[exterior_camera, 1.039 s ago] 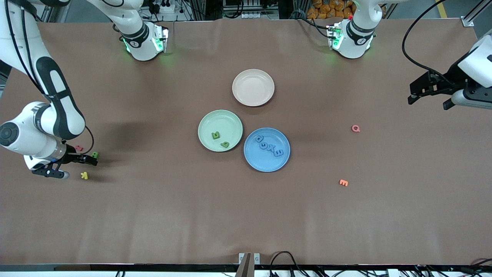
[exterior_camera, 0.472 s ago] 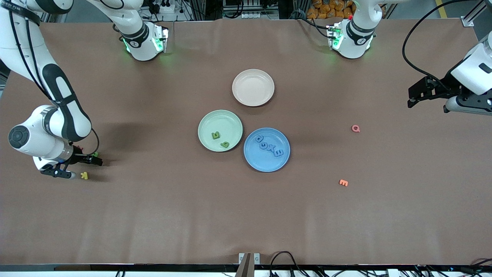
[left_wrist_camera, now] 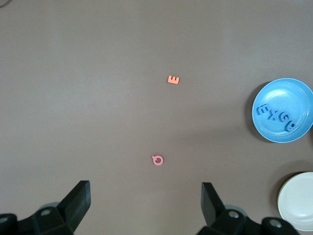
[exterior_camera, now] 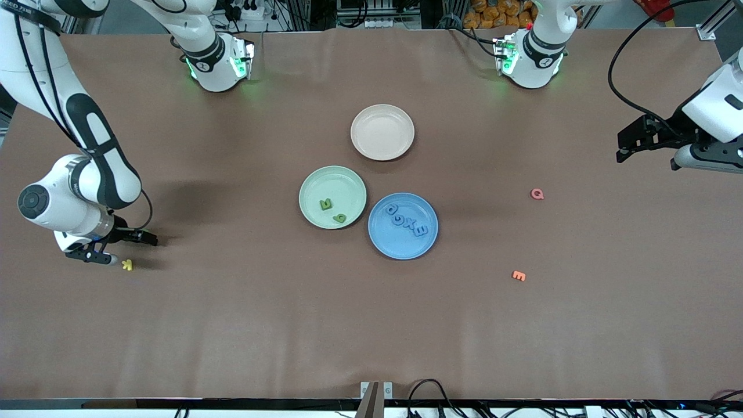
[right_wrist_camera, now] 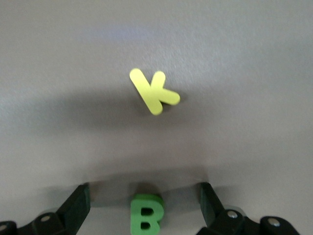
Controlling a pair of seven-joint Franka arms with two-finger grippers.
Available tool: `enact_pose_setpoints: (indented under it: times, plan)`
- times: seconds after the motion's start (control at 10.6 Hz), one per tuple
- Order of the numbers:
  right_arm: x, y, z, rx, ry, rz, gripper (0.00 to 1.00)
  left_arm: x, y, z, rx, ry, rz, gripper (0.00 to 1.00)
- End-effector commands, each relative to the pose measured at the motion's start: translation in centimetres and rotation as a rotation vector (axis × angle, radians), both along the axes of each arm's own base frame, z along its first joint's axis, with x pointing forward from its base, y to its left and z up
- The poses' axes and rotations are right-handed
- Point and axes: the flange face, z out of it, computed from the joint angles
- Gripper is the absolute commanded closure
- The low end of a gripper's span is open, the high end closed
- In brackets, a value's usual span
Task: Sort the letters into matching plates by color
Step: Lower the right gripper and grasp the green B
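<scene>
Here, at the right arm's end of the table, the right gripper sits low with its fingers spread wide either side of a green B, not pinching it. A yellow K lies just beside, at about five o'clock from the gripper. At centre, the green plate holds two green letters; touching its rim at four o'clock, the blue plate holds four blue letters. A beige plate sits at one o'clock from the green plate. A pink Q and orange E lie loose toward the left arm's end. The left gripper waits there, released.
</scene>
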Motion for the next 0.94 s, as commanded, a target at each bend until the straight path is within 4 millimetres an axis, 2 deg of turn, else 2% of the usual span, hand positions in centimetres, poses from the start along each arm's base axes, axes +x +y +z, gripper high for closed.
enact_pose_setpoints:
  times: [0.0,0.66,0.76,0.85]
  plan:
    - [-1.9,-0.5,1.4,0.014,-0.005,-0.023,0.00,0.1,0.2,0.6,0.012,0.002,0.011,0.00]
    - [-2.3,-0.3,0.1,0.014,-0.002,-0.002,0.00,0.2,0.7,0.5,0.013,0.004,0.008,0.00]
    - [-2.3,-0.3,0.1,0.014,-0.002,-0.002,0.09,0.2,0.7,0.6,0.011,0.003,0.008,0.00]
    - [-2.3,-0.3,0.2,0.014,-0.004,-0.002,0.26,0.2,0.7,0.6,0.009,0.003,0.008,0.00]
